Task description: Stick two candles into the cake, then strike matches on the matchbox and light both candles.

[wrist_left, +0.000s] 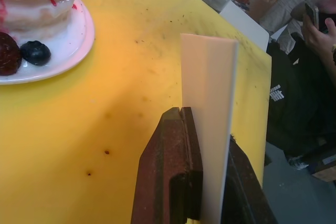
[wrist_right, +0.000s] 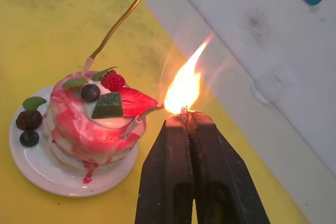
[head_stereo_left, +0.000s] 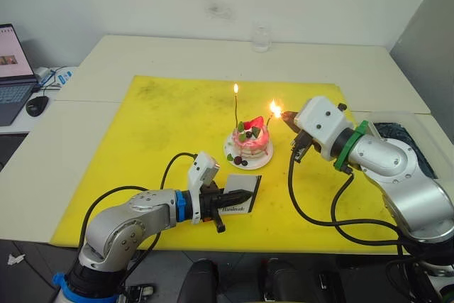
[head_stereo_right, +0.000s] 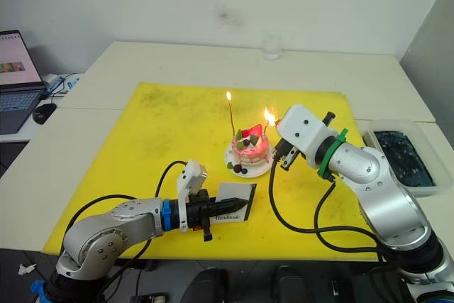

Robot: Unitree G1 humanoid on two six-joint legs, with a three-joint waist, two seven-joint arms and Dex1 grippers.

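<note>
A white wall backs the table [head_stereo_left: 106, 62] and its yellow mat [head_stereo_left: 156, 133]. The left tool [head_stereo_left: 240, 195] clamps the light, stiff matchbox [head_stereo_left: 241, 200] by its edge. The right tool [wrist_right: 185, 118], shut on a burning match [wrist_right: 184, 111], holds its flame at the bent candle [wrist_right: 144, 114] in the soft cake [head_stereo_left: 250, 145] just ahead; the frail match needs a grip at its base.

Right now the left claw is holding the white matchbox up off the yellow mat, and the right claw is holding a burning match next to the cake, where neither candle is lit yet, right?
Not quite: one candle is already lit, with a small flame at its tip in the left eye view. The rest holds: the left claw grips the matchbox, and the right claw holds a burning match by the cake.
</note>
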